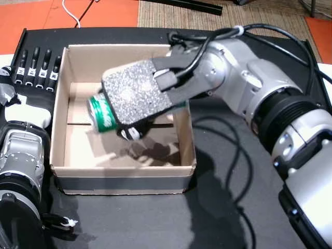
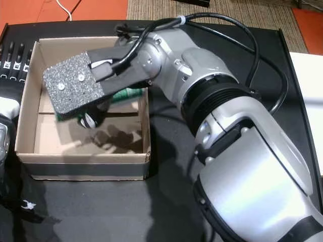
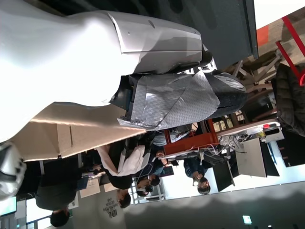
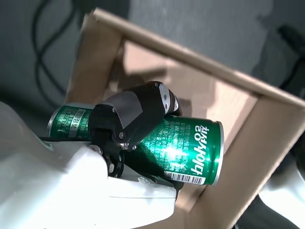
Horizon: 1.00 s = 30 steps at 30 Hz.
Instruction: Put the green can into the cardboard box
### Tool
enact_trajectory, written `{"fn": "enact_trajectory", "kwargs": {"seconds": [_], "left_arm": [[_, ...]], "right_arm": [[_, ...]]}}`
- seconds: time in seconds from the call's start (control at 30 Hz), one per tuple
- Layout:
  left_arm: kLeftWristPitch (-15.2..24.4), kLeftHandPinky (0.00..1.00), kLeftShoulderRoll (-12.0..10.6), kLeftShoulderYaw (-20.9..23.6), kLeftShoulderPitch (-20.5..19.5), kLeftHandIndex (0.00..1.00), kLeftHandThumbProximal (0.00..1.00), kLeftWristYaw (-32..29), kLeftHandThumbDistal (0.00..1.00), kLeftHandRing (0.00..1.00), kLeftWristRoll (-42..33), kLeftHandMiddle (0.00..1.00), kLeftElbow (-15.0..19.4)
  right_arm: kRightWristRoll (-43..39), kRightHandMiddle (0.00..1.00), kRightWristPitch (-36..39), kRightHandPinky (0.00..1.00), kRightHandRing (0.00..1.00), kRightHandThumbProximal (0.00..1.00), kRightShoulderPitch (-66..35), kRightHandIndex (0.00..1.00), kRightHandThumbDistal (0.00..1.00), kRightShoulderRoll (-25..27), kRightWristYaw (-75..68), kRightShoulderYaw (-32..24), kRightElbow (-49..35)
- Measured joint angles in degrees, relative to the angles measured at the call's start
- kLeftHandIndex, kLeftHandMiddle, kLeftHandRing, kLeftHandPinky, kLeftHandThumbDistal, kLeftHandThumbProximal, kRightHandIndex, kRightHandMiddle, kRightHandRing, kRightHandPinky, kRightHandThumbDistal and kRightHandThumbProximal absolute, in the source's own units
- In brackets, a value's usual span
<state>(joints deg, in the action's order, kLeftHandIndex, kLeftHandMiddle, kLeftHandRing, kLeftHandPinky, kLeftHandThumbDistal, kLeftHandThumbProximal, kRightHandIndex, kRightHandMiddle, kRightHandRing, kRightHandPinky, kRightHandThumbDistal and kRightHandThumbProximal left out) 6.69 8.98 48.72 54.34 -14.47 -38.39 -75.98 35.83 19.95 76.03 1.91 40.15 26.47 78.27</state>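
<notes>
Fingers (image 4: pixel 138 112) of the right hand (image 1: pixel 137 98) are wrapped round the green can (image 4: pixel 157 143), which is held on its side above the open cardboard box (image 1: pixel 187 168). In both head views the grey padded back of that hand is seen over the box interior, with the can's end showing at the hand's left edge (image 1: pixel 102 115) and a strip of green behind it in the other head view (image 2: pixel 126 94). In the right wrist view a black thumb is laid across the can's printed side, and the box walls and floor are seen below and behind it. Whether the can touches the box floor cannot be told; a shadow is cast on the floor under the hand.

The left hand (image 1: pixel 36 67) is seen just outside the box's left wall, on the black table (image 1: pixel 155 223), its dark fingers stretched straight and apart, with nothing held.
</notes>
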Motion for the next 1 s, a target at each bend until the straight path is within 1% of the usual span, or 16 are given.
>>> {"fn": "enact_trajectory", "kwargs": {"seconds": [0.2, 0.3, 0.4, 0.47, 0.5, 0.57, 0.6, 0.63, 0.67, 0.7, 0.73, 0.77, 0.8, 0.87, 0.93, 1.0], "left_arm": [[0.0, 0.80, 0.0, -0.3, 0.0, 0.53, 1.00, 0.0, 0.00, 0.70, 0.0, 0.59, 0.0], [0.0, 0.78, 0.0, -0.3, 0.0, 0.51, 1.00, 0.0, 0.00, 0.69, -0.1, 0.57, 0.0], [0.0, 0.77, 0.0, -0.3, 0.0, 0.50, 0.98, 0.0, 0.00, 0.69, -0.1, 0.57, 0.0], [0.0, 0.77, 0.0, -0.3, 0.0, 0.49, 0.97, 0.0, 0.00, 0.68, -0.1, 0.55, 0.0], [0.0, 0.79, 0.0, -0.3, 0.0, 0.50, 0.97, 0.0, 0.00, 0.69, -0.1, 0.56, 0.0], [0.0, 0.82, 0.0, -0.3, 0.0, 0.51, 0.98, 0.0, 0.00, 0.69, -0.1, 0.57, 0.0], [0.0, 0.80, 0.0, -0.3, 0.0, 0.51, 0.98, 0.0, 0.00, 0.69, -0.1, 0.56, 0.0], [0.0, 0.79, 0.0, -0.3, 0.0, 0.50, 0.99, 0.0, 0.00, 0.69, -0.1, 0.57, 0.0], [0.0, 0.79, 0.0, -0.3, 0.0, 0.50, 0.99, 0.0, 0.00, 0.69, -0.1, 0.57, 0.0], [0.0, 0.79, 0.0, -0.3, 0.0, 0.51, 1.00, 0.0, 0.00, 0.69, -0.1, 0.58, 0.0], [0.0, 0.79, 0.0, -0.3, 0.0, 0.51, 1.00, 0.0, 0.00, 0.69, -0.1, 0.59, 0.0], [0.0, 0.79, 0.0, -0.2, 0.0, 0.51, 1.00, 0.0, 0.00, 0.70, -0.1, 0.59, 0.0], [0.0, 0.80, 0.0, -0.2, 0.0, 0.52, 1.00, 0.0, 0.00, 0.71, -0.1, 0.60, 0.0], [0.0, 0.81, 0.0, -0.2, 0.0, 0.52, 1.00, 0.0, 0.00, 0.72, -0.1, 0.60, 0.0], [0.0, 0.84, 0.0, -0.2, 0.0, 0.54, 1.00, 0.0, 0.00, 0.76, -0.1, 0.63, 0.0], [0.0, 0.82, 0.0, -0.2, 0.0, 0.54, 1.00, 0.0, 0.00, 0.74, -0.1, 0.62, 0.0]], "right_arm": [[-0.1, 0.25, -1.2, 0.35, 0.35, 0.10, 0.0, 0.16, 0.24, 0.0, 0.9, -0.2, 0.0], [-0.1, 0.25, -1.5, 0.36, 0.35, 0.12, -0.1, 0.17, 0.23, 0.0, 0.7, -0.2, 0.0], [-0.1, 0.25, -1.5, 0.38, 0.37, 0.12, -0.4, 0.17, 0.23, 0.0, 0.0, -0.3, 0.0], [-0.1, 0.26, -1.5, 0.39, 0.38, 0.12, -0.7, 0.19, 0.20, 0.0, -0.4, -0.4, 0.0], [-0.1, 0.27, -1.5, 0.41, 0.39, 0.11, -1.0, 0.20, 0.21, -0.1, -0.7, -0.4, 0.0], [-0.1, 0.29, -1.5, 0.47, 0.40, 0.18, -1.4, 0.32, 0.31, -0.2, -1.1, -0.4, 0.0], [-0.1, 0.31, -1.4, 0.51, 0.42, 0.22, -1.6, 0.37, 0.37, -0.2, -1.3, -0.4, 0.0], [-0.1, 0.37, -1.4, 0.57, 0.48, 0.27, -1.7, 0.43, 0.45, -0.3, -1.4, -0.4, 0.0], [-0.1, 0.43, -1.4, 0.62, 0.54, 0.31, -1.7, 0.47, 0.51, -0.3, -1.4, -0.4, 0.0], [-0.1, 0.52, -1.3, 0.68, 0.64, 0.36, -1.7, 0.53, 0.68, -0.3, -1.4, -0.4, 0.0], [-0.1, 0.60, -1.2, 0.73, 0.71, 0.40, -1.7, 0.60, 0.68, -0.3, -1.4, -0.4, 0.0], [0.0, 0.71, -1.0, 0.80, 0.79, 0.43, -1.7, 0.70, 0.83, -0.3, -1.4, -0.3, 0.0], [0.1, 0.77, -0.9, 0.83, 0.84, 0.44, -1.7, 0.77, 0.90, -0.3, -1.4, -0.1, 0.0], [0.3, 0.82, 0.0, 0.87, 0.88, 0.44, -1.7, 0.85, 0.98, -0.3, -1.4, 0.3, 0.0], [0.4, 0.82, 0.2, 0.86, 0.87, 0.42, -1.6, 0.85, 1.00, -0.3, -1.4, 0.5, 0.0], [0.4, 0.82, 0.2, 0.85, 0.87, 0.38, -1.5, 0.84, 1.00, -0.3, -1.4, 0.5, 0.0]]}}
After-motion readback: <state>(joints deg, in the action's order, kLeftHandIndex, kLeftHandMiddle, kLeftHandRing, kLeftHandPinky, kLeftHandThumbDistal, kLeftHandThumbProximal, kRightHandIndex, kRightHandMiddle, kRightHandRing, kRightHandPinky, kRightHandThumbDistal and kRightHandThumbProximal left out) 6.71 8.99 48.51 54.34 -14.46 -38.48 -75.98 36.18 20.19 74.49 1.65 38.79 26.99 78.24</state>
